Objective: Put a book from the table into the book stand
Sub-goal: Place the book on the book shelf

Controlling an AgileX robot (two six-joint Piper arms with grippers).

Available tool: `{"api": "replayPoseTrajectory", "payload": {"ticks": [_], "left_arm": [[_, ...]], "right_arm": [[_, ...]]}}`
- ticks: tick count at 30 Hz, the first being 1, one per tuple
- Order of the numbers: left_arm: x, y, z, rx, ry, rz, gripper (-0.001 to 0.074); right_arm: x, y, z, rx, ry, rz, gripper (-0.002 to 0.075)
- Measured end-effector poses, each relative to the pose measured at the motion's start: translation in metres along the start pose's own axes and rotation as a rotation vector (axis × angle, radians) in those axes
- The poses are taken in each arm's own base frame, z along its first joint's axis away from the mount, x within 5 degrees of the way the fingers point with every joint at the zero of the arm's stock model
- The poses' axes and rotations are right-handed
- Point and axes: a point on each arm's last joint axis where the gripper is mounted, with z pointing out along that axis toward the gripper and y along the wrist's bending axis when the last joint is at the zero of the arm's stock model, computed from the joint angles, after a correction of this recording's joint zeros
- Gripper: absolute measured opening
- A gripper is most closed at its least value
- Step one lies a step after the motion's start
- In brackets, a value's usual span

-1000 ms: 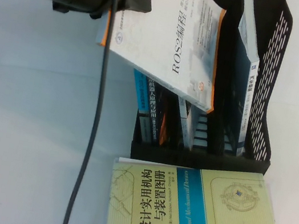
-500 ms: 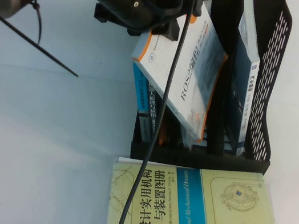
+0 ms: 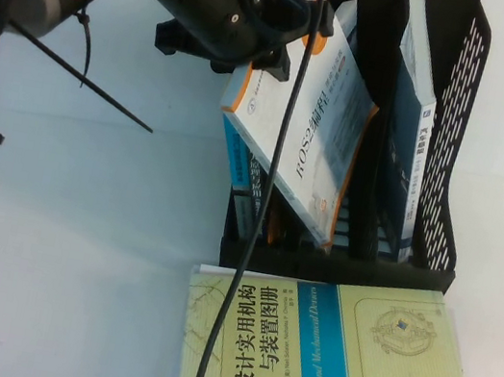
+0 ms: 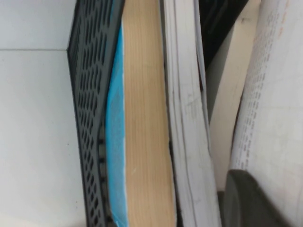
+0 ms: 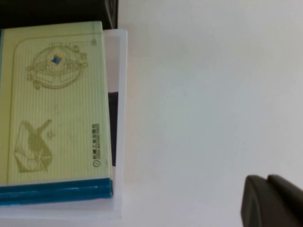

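Lowered deeper into the black book stand (image 3: 456, 137) than a second ago, ROS2 book (image 3: 305, 139) pinched by left tool (image 3: 261, 29), nearly seated; right tool (image 5: 272, 201) near the table (image 5: 199, 94), closed and empty.

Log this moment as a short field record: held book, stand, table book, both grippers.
held book: white ROS2 book, tilted, lower end inside the stand
stand: black mesh book stand, several books already in it
table book: green book, flat in front of the stand
left gripper: left gripper at the top of the white ROS2 book, gripping it
right gripper: right gripper over bare table beside the green book, only a dark edge visible
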Motion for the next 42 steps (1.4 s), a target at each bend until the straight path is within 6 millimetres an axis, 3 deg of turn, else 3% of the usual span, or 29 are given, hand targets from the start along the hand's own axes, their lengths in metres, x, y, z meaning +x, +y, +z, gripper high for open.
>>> {"api": "replayPoseTrajectory", "payload": {"ticks": [5, 18, 21, 28, 34, 36, 42], "left_arm": [[0.001, -0.003, 0.0, -0.001, -0.003, -0.01, 0.0103], [0.014, -0.056, -0.017, -0.077, -0.125, 0.082, 0.0102], [0.014, -0.057, -0.01, -0.088, -0.137, 0.072, 0.0102], [0.021, -0.056, 0.032, -0.082, -0.087, 0.11, 0.0102], [0.02, -0.06, 0.041, -0.035, -0.113, 0.166, 0.0109], [0.018, -0.062, 0.042, -0.015, -0.136, 0.187, 0.0145], [0.008, -0.068, 0.04, 0.033, -0.248, 0.327, 0.0412]], "right_arm": [[0.0, 0.003, 0.002, -0.035, -0.017, 0.013, -0.0003], [-0.001, 0.004, 0.002, -0.043, -0.029, 0.015, -0.0003], [-0.001, 0.004, 0.002, -0.045, -0.029, 0.016, -0.0003], [-0.002, 0.004, 0.002, -0.045, -0.03, 0.016, -0.0003], [-0.002, 0.005, 0.002, -0.05, -0.038, 0.017, -0.0003], [-0.002, 0.005, 0.002, -0.05, -0.04, 0.017, -0.0003], [-0.003, 0.005, 0.002, -0.053, -0.043, 0.016, -0.0003]]}}
